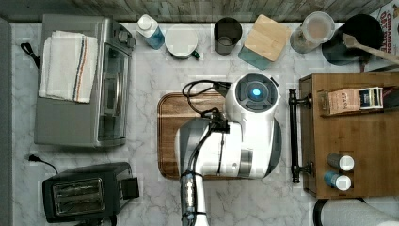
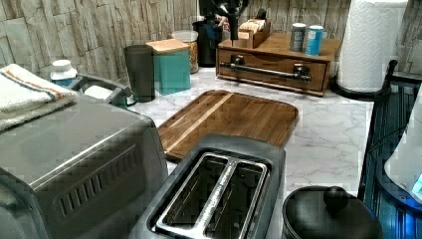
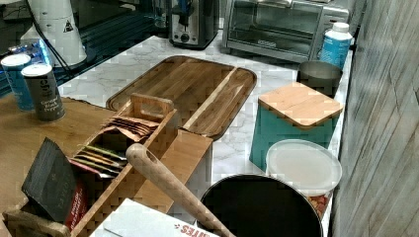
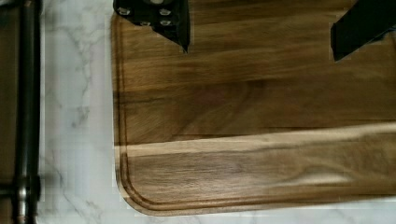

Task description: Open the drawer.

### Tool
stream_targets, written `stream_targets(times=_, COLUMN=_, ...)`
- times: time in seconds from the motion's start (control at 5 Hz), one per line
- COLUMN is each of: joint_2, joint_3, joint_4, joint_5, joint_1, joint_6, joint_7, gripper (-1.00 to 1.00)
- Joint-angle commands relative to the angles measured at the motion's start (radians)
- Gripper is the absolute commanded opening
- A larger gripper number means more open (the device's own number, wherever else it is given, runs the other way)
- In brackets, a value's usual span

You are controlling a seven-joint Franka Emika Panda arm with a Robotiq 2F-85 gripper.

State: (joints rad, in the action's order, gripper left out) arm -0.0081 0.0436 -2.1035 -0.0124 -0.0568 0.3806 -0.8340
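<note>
Your white marble tabletop (image 1: pixel 150 84) against a stone-tile wall: cutting board (image 4: pixel 252 121) central, drawer (image 2: pixel 271 69) closed at the top view's right, a marble strip between. Gripper (image 4: pixel 259 28) spread wide above the board, near its edge facing the handle (image 4: pixel 25 107).

A tea box (image 1: pixel 342 100) in the top view read "STASH". A shaker (image 3: pixel 44 92) in the right view read "Ground Black Pepper".
</note>
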Motion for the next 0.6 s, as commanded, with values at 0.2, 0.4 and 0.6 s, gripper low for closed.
stream_targets(times=0.2, joint_2=-0.094, joint_3=0.087, joint_4=-0.173, joint_5=-0.195, joint_1=-0.111, joint_6=0.357, joint_7=-0.063, gripper=1.0)
stream_targets(times=0.4, joint_2=-0.068, joint_3=0.087, joint_4=-0.212, joint_5=-0.254, joint_1=-0.141, joint_6=0.456, joint_7=-0.041, gripper=1.0)
stream_targets(times=0.6, joint_2=-0.046, joint_3=0.097, joint_4=-0.222, joint_5=-0.322, joint_1=-0.152, joint_6=0.488, joint_7=-0.035, gripper=1.0)
